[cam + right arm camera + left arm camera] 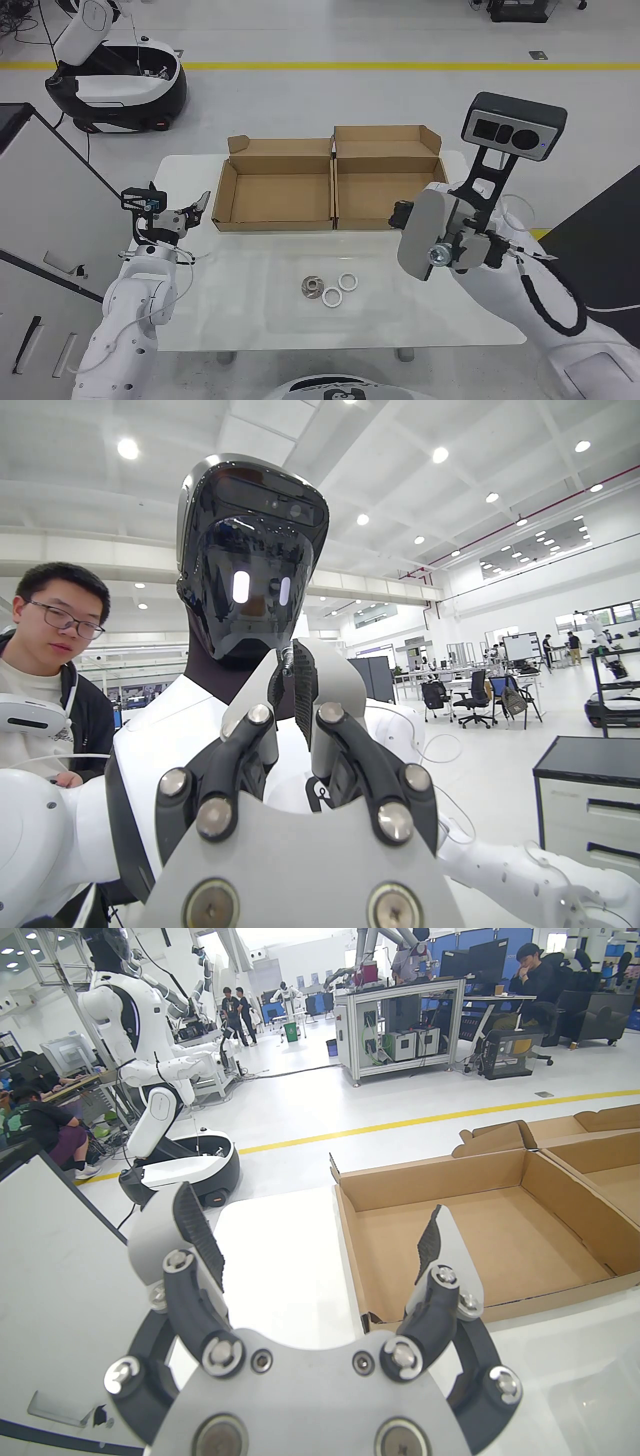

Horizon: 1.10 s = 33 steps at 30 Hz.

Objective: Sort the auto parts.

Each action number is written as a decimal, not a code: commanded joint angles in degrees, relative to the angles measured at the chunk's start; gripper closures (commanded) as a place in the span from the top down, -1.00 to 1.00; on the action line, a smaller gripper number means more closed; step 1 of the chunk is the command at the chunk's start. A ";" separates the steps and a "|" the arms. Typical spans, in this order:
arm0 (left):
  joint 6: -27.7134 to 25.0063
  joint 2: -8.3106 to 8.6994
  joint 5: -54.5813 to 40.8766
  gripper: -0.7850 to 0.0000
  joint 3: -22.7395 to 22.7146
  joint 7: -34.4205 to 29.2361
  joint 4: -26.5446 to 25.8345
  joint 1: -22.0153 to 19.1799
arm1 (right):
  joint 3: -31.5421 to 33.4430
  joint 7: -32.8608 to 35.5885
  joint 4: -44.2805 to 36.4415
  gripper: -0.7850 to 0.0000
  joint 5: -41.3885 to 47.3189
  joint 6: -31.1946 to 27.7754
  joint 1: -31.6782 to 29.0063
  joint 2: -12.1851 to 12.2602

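A metal gear-like part [311,288] and two white rings [330,297] [348,282] lie close together on the white table [250,310], in front of two cardboard boxes. My left gripper [190,212] [310,1200] hangs open and holds nothing at the table's left edge, beside the left box [272,195] [480,1238]. My right gripper [408,222] [286,650] is raised above the table's right side, pointing up, with its fingers shut. A small coil-like metal piece [286,664] shows at the tips; I cannot tell whether it is held.
The left box and the right box [385,190] [610,1173] stand side by side at the back of the table, flaps open, with nothing inside. A wheeled white robot base [120,85] stands on the floor beyond the table's left corner.
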 commanded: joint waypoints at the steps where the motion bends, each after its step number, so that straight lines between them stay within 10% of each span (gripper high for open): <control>1: 0.00 0.00 0.00 1.00 0.00 0.00 0.00 0.00 | 0.00 0.00 0.00 -1.00 0.00 0.00 0.00 0.00; 11: 0.00 0.00 0.00 1.00 0.00 0.00 0.00 0.00 | 11.05 -2.78 1.87 -1.00 -13.00 10.12 -4.32 1.51; 22: 0.00 0.00 0.00 1.00 0.00 0.00 0.00 0.00 | 30.99 11.62 6.35 -1.00 -32.44 28.60 -4.59 5.23; 33: 0.00 0.00 0.00 1.00 0.00 0.00 0.00 0.00 | 25.06 26.61 17.86 -1.00 -60.75 26.94 11.93 6.52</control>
